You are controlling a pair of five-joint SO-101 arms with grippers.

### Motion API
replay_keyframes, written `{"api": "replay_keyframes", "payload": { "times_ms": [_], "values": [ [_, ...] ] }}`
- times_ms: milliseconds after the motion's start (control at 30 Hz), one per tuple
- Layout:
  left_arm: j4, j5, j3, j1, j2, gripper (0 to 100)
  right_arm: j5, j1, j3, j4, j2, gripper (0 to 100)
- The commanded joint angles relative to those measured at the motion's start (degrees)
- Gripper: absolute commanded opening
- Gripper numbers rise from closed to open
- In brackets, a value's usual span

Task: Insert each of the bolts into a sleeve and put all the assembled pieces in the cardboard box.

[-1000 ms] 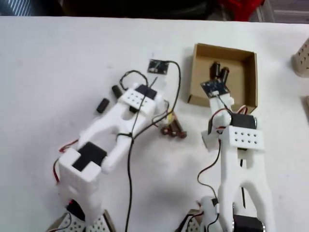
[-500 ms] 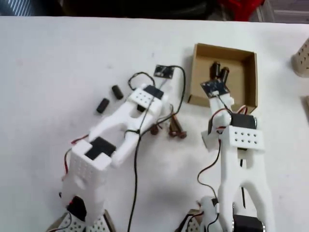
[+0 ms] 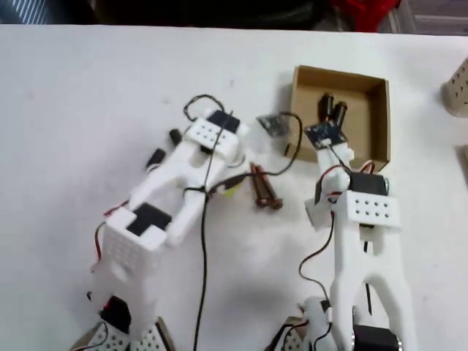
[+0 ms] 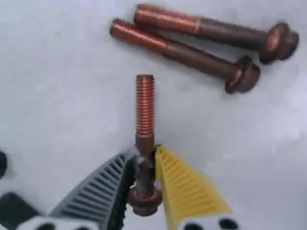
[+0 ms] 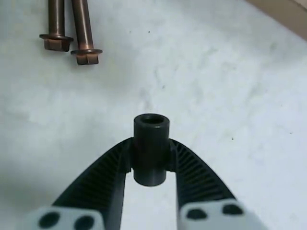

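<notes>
Left pincer (image 4: pixel 144 165): clamped on one bolt (image 4: pixel 144 110) near its head. A second ago three bolts lay together; this one is now drawn out of the group.
Loose bolts (image 4: pixel 192 55): two remain on the desk (image 3: pixel 73 88), at 3 o'clock from the left pincer in the high view.
Right pincer (image 5: pixel 151 158): unmoved, gripping a sleeve (image 5: pixel 151 143) with its bore open, at 7 o'clock of the cardboard box (image 3: pixel 341 75).
Meaning: bolt and sleeve are both in hand, so insertion is judged to be next.

High camera looks down at a slant over my table (image 3: pixel 73 88). Wrist cameras sit close, facing along my jaws. All three share the loose bolt pair (image 4: pixel 192 55).
</notes>
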Motion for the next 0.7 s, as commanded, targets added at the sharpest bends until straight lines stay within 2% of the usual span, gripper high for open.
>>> {"api": "replay_keyframes", "payload": {
  "times_ms": [0,133,333,467,600,667],
  "values": [
    [1.9,-17.4,-1.5,-1.0,-0.6,2,0.8,0.4,-0.4,0.4,-2.3,1.7],
    [1.7,-27.3,-1.3,-2.2,-0.6,3,0.8,0.3,-0.4,0.4,-2.3,1.7],
    [-0.8,-20.3,-2.5,-3.1,0.0,21,0.9,0.1,-0.4,0.4,-2.3,1.7],
    [-0.8,-19.7,-2.2,-3.1,0.0,20,0.9,0.0,-0.4,-0.1,-2.3,1.7],
    [-1.4,-10.2,-2.7,-3.1,-0.5,20,0.9,0.0,-0.3,-0.1,-2.3,1.7],
    [-2.5,1.1,-3.5,-3.2,-1.1,19,0.9,0.0,-0.3,-0.1,-2.3,1.7]
  ]
}}
